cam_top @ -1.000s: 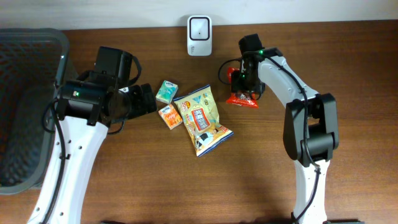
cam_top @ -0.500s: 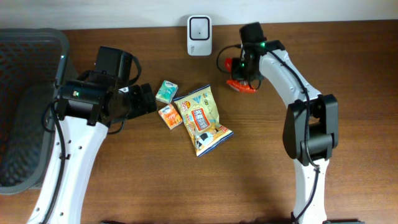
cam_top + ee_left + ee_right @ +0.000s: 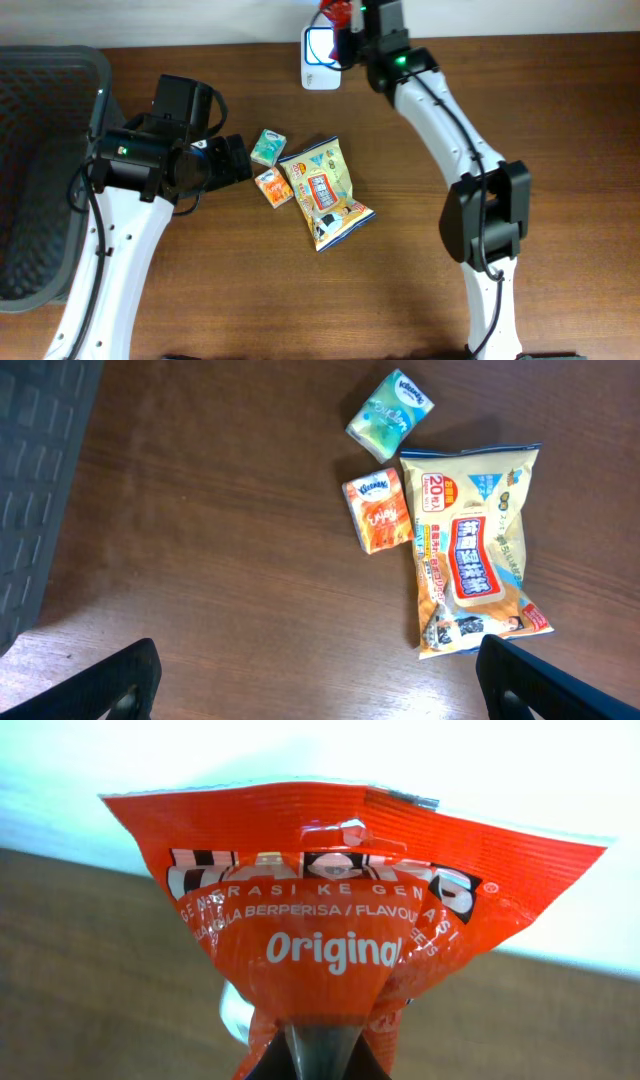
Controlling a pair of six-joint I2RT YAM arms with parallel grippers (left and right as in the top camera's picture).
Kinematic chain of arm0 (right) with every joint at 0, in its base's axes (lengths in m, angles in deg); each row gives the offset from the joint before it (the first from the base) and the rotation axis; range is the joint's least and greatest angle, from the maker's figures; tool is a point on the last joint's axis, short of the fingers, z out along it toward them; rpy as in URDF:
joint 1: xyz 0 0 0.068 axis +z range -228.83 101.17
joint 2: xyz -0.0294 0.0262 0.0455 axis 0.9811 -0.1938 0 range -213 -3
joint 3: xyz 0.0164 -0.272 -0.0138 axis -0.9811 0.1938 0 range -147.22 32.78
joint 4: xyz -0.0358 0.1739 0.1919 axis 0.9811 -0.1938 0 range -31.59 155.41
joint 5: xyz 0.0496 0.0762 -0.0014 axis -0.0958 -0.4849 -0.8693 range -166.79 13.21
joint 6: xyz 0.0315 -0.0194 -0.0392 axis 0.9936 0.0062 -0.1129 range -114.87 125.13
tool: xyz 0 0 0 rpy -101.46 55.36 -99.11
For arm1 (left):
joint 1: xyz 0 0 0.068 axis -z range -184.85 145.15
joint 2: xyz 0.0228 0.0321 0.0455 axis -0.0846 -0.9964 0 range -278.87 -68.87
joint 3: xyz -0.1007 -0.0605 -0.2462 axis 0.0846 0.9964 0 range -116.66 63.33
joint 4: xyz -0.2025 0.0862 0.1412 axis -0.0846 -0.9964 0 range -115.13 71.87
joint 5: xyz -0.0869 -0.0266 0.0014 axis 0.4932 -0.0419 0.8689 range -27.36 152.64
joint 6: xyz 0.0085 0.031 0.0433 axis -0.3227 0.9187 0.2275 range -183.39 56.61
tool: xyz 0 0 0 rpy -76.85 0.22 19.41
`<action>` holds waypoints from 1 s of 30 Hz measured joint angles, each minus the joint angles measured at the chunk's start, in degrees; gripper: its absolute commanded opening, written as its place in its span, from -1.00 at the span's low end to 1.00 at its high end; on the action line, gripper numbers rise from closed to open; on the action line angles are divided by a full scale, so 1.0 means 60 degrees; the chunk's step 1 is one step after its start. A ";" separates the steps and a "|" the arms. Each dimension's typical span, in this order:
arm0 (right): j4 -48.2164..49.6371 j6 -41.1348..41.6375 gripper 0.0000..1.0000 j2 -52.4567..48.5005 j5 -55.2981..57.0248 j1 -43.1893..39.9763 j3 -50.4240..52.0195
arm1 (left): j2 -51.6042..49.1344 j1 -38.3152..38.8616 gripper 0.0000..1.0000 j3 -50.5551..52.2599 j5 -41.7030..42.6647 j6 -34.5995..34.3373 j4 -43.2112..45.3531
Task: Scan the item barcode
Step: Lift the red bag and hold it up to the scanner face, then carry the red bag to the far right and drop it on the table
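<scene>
The red packet (image 3: 337, 12) has risen off the bench (image 3: 260, 300) to the scanner (image 3: 320, 58), clamped in the right gripper (image 3: 348, 22); left gripper (image 3: 236, 158) gapes apart.

A teal pack (image 3: 268, 147), an orange pack (image 3: 273, 187) and a yellow snack bag (image 3: 325, 192) lie close together on a wooden table (image 3: 400, 290); a dark basket (image 3: 40, 200) stands left.

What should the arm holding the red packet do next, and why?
Probably turn the red packet a little until its barcode faces the white scanner. The right gripper is shut on the packet and holds it close by the scanner, yet the wrist view shows only the printed front, with no barcode in sight.
</scene>
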 measured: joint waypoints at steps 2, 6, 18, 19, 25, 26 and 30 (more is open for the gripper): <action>0.0514 -0.0175 -0.92 -0.0047 0.0313 0.0233 0.0000 | 0.0000 0.0000 0.99 0.0000 0.0000 0.0000 -0.0004; 0.1603 -0.0357 -0.92 -0.0408 0.0623 0.0324 -0.0004 | 0.0000 0.0000 0.98 0.0000 0.0000 0.0000 -0.0004; 0.3690 -0.0412 -0.92 -0.1650 0.0787 0.0226 0.0000 | 0.0000 0.0000 0.98 0.0000 0.0000 0.0000 -0.0004; 0.3665 -0.0408 -0.92 -0.1650 0.0790 0.0226 0.0000 | 0.0000 0.0000 0.98 0.0000 0.0000 0.0000 -0.0004; 0.3621 -0.0419 -0.92 -0.1650 0.0783 0.0226 0.0000 | 0.0000 0.0000 0.98 0.0000 0.0000 0.0000 -0.0007; 0.3621 -0.0423 -0.92 -0.1650 0.0758 0.0226 0.0000 | 0.0000 0.0000 0.99 0.0000 0.0000 0.0000 -0.0007; 0.3676 -0.0419 -0.92 -0.1647 0.0758 0.0178 0.0000 | 0.0000 0.0000 0.98 0.0000 0.0000 0.0000 -0.0004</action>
